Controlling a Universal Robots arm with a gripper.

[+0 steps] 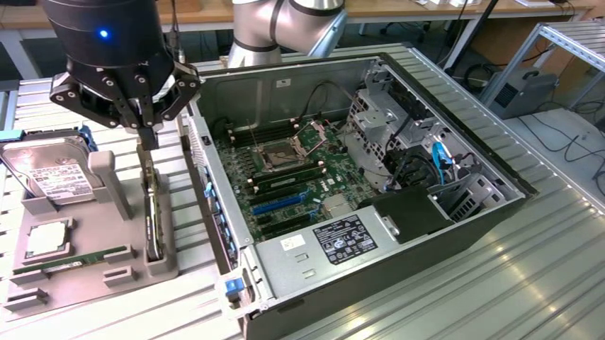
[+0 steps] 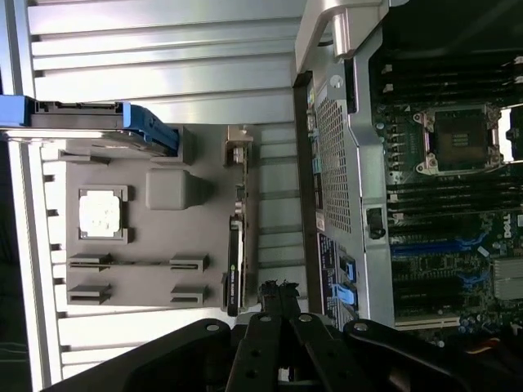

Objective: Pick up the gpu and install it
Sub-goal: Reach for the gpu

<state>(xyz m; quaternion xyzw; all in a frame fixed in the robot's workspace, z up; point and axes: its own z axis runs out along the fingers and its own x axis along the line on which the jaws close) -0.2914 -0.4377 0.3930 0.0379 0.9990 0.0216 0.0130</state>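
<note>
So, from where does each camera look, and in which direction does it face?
Exterior view: off the arm, high up, looking down at a slant on the open computer case and the grey parts tray at the exterior view's left; the arm and its shut gripper show.
Wrist view: on the wrist, looking down past the gripper onto the tray and the case's side.
Both share: the gpu standing on edge in the tray, the case, the gripper.
</note>
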